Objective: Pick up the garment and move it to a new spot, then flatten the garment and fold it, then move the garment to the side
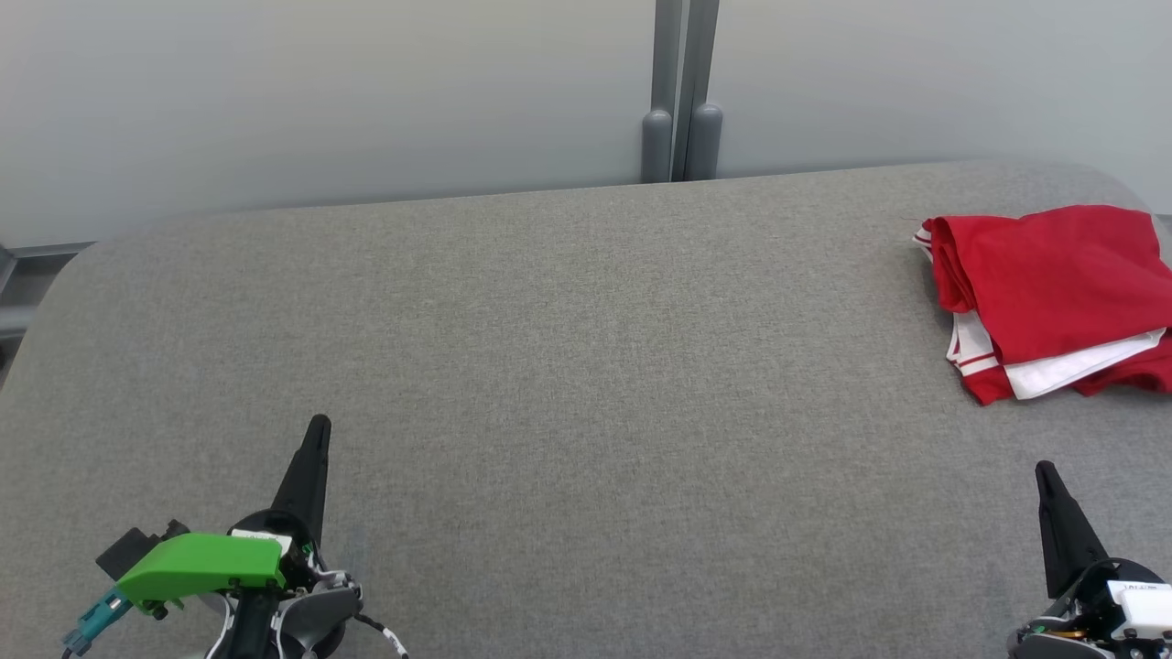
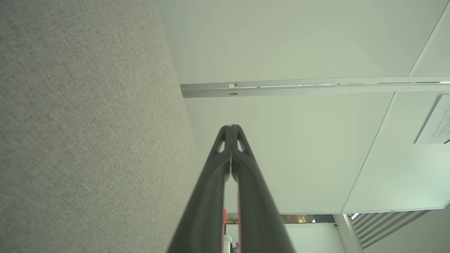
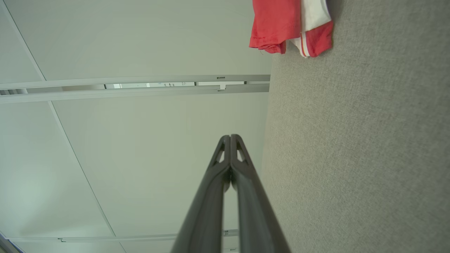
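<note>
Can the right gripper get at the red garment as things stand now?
Probably yes. The garment lies ahead of the right gripper, with only bare table between them. The gripper is shut, so it must open first.

The red and white garment (image 1: 1053,284) is cut off by the right edge of the head view and by the top edge of the right wrist view. The print on a wall notice (image 2: 436,121), itself clipped in the left wrist view, is too small to be read.
</note>
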### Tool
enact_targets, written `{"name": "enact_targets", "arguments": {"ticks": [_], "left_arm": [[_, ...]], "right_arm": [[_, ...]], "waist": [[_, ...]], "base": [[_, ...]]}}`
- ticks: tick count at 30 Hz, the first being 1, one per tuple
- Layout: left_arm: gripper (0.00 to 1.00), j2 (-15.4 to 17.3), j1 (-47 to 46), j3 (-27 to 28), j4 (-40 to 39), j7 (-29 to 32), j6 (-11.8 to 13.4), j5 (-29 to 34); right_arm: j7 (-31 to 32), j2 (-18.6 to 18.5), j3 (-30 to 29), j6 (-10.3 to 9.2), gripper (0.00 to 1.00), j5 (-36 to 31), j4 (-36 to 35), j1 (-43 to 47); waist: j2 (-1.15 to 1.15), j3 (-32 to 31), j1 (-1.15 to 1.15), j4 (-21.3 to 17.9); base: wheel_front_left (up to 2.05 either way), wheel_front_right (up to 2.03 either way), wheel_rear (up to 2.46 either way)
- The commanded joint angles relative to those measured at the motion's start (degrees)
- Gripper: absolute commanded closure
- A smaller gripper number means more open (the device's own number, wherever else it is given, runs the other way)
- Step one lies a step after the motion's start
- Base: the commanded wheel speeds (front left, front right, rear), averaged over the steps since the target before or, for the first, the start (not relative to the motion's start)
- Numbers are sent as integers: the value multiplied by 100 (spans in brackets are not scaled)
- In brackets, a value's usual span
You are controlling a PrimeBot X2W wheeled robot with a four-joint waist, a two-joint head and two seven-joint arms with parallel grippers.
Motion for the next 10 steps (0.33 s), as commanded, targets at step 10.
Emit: {"name": "enact_targets", "arguments": {"ticks": [10], "left_arm": [[100, 6, -66, 11, -8, 10, -37, -23]], "right_arm": [[5, -25, -13, 2, 100, 13, -26, 44]], "waist": [[0, 0, 0, 0]], "base": [[0, 0, 0]]}}
